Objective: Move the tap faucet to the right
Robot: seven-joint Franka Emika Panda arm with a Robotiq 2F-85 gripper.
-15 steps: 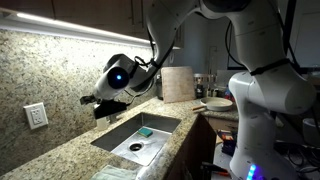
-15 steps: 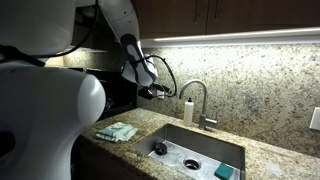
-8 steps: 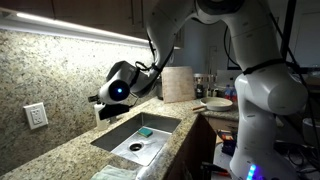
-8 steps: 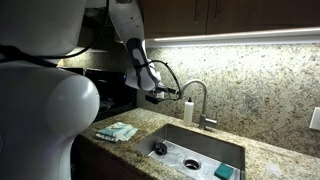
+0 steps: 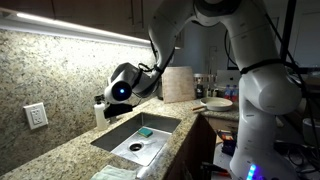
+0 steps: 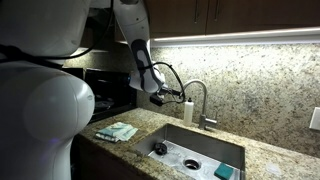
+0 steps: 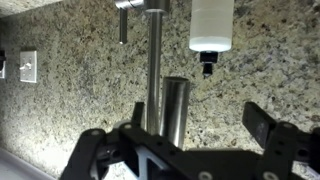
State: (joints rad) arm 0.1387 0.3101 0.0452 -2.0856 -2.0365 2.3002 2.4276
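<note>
The tap faucet [image 6: 203,93] is a slim silver gooseneck behind the sink [image 6: 232,147], with a white soap bottle [image 6: 188,109] just beside it. My gripper [image 6: 161,97] hangs open and empty a short way from the bottle and the tap, at spout height. In the wrist view the tap's pipe [image 7: 154,70] and thicker spout end stand close to one finger, inside the open gripper [image 7: 200,120]. The soap bottle [image 7: 212,24] shows above. In an exterior view the gripper [image 5: 104,100] covers the tap.
The steel sink [image 5: 118,133] holds a blue sponge [image 5: 145,131] and a drain fitting [image 6: 160,149]. A green cloth [image 6: 117,131] lies on the granite counter. A wall outlet [image 5: 36,116] and a cutting board [image 5: 177,84] stand against the backsplash.
My gripper has moved closer to the soap bottle and the tap and dropped slightly. It stays open. The tap has not moved.
</note>
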